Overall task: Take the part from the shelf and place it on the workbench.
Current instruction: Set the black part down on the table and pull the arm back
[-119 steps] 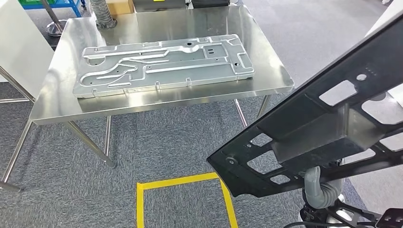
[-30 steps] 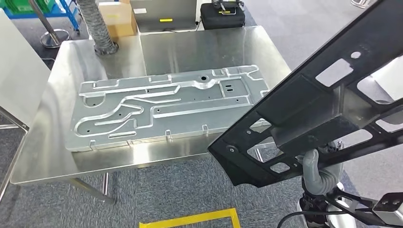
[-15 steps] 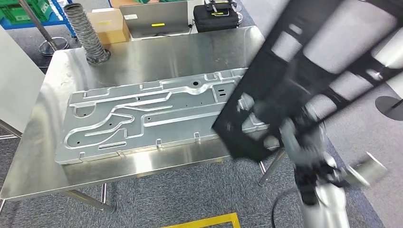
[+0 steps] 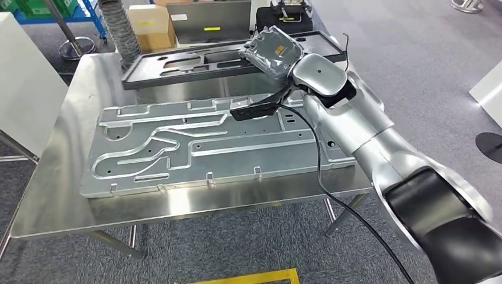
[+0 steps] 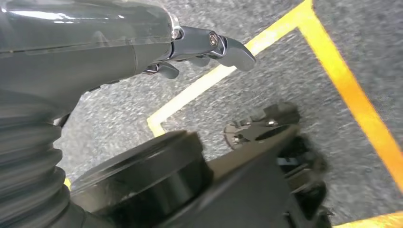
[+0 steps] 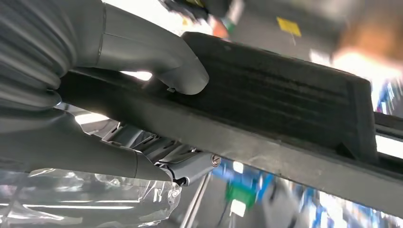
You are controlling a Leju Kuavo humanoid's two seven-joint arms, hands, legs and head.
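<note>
The long black part (image 4: 195, 61), a flat frame with cut-outs, lies level across the far side of the steel workbench (image 4: 71, 207), just beyond a large silver stamped plate (image 4: 201, 148). My right hand (image 4: 275, 50) grips the part near its right end. In the right wrist view the thumb (image 6: 183, 76) presses on the part (image 6: 285, 109) and the fingers (image 6: 187, 168) wrap under it. I cannot tell whether the part touches the bench. My left hand (image 5: 204, 45) hangs over the carpet and holds nothing.
A ribbed hose stands on the bench's far left corner; behind the bench stand a cardboard box (image 4: 148, 23), a grey case (image 4: 207, 21) and a black bag (image 4: 290, 9). A white panel (image 4: 23, 83) stands at the left. A black cable (image 4: 319, 171) hangs from my right arm. Yellow tape (image 4: 248, 277) marks the floor.
My right arm has swung the part from a raised tilt at the right to lying level over the bench's far side. The view has also shifted closer to the bench.
</note>
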